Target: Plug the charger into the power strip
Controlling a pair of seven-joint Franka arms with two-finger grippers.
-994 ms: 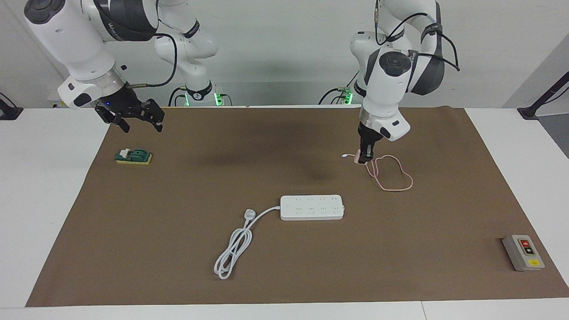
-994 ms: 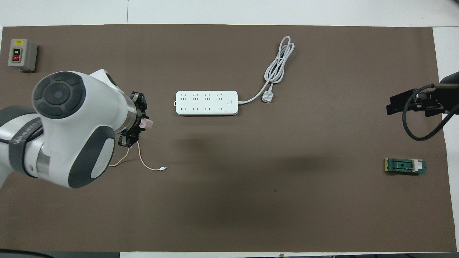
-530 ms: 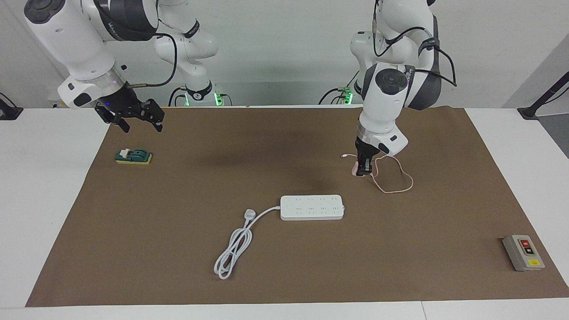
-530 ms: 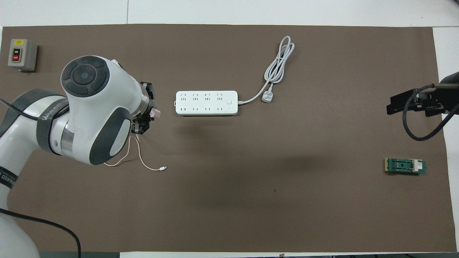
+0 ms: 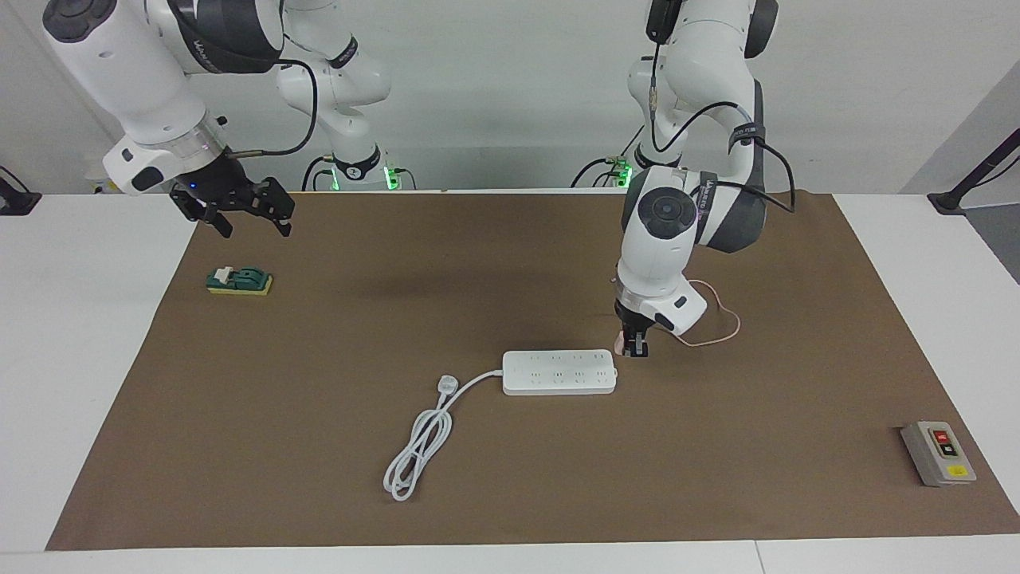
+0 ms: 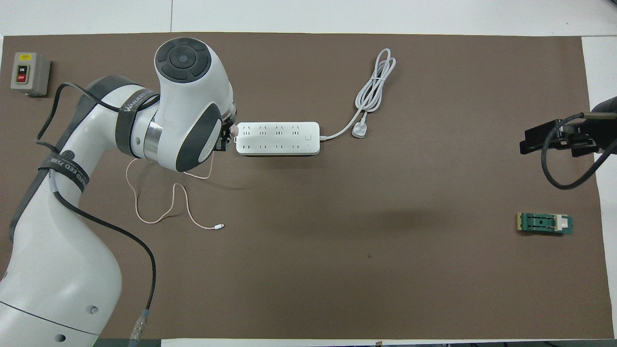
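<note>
Hiding charger [image 5: 620,341], left pincer [image 5: 635,349], beside power strip [image 5: 559,372]

A large brown paper mat [image 5: 319,414] is spread over the white table [image 5: 80,335]. A green and yellow block with a white piece [image 5: 239,281] is laid on the mat near one end. A grey box with red and yellow buttons [image 5: 938,453] is set on the mat at its other end.

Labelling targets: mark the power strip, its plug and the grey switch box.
power strip [image 5: 558,371], facing view, middle of its top face.
plug [image 5: 448,385], facing view, white plug head.
grey switch box [image 6: 29,73], overhead view, its top face.
</note>
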